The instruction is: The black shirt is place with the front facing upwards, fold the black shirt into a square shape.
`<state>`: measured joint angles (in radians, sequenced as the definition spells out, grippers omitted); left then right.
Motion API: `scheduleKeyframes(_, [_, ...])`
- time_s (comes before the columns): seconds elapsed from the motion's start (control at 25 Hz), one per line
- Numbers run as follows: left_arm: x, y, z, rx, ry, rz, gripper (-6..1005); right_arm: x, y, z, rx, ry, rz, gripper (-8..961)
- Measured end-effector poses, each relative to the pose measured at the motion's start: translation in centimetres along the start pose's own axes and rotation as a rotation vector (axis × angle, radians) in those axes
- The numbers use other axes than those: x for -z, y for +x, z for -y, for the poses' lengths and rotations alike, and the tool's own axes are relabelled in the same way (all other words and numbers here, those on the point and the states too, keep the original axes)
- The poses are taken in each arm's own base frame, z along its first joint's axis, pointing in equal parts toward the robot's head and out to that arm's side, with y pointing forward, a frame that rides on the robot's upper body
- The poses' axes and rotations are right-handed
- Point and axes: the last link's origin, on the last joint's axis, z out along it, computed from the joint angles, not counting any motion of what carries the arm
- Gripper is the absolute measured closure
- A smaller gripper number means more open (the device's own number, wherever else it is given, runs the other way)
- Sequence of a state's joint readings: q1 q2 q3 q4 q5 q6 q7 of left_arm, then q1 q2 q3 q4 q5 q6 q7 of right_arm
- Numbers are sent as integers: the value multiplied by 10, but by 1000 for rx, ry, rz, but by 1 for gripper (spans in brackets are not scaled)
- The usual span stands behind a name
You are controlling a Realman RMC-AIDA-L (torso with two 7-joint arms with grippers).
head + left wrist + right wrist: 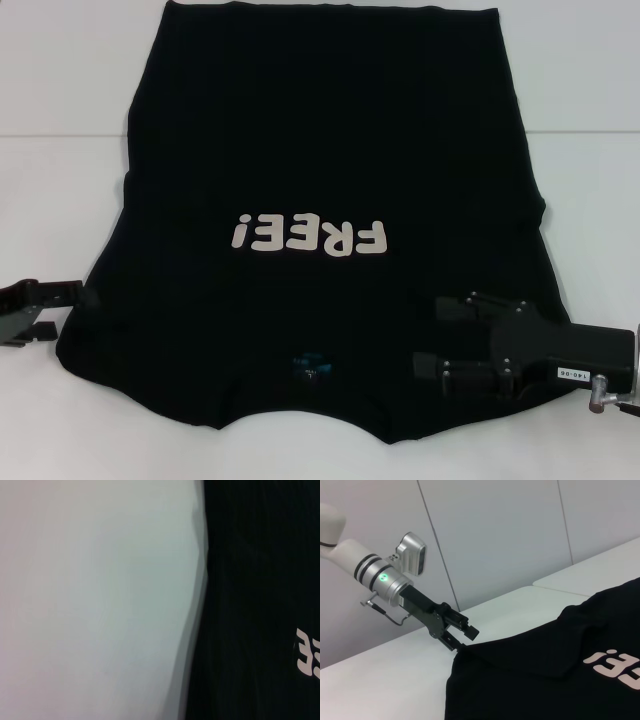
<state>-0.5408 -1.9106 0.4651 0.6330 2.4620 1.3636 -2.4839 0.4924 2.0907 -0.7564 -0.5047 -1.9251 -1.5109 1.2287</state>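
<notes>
The black shirt (320,150) lies flat on the white table, front up, with its collar and blue neck label (312,364) at the near edge and the cream "FREE!" print (308,237) reading upside down. My left gripper (68,305) is at the shirt's near left sleeve edge. The right wrist view shows that gripper (462,640) touching the cloth corner, which rises slightly toward it. My right gripper (432,340) hovers open over the near right shoulder area. The left wrist view holds only the shirt's edge (260,580), part of the print and bare table.
The white table (60,120) extends on both sides of the shirt. A seam between table panels (590,132) runs at the right. Pale wall panels (495,530) stand behind the table's left side.
</notes>
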Motion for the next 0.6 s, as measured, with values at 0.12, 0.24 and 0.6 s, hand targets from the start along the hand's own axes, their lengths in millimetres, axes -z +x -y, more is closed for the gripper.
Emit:
scheduleKeyframes(0.12, [0, 0, -1, -9, 4, 5, 114, 0, 0, 0, 1, 0, 0, 13])
scheduleKeyframes(0.24, [-2, -1, -2, -20, 10, 20, 114, -1, 0, 0, 0, -2, 1, 13])
scheduleKeyframes(0.6, [-6, -2, -8, -44, 6, 50, 115, -2, -1, 0, 2, -5, 1, 12])
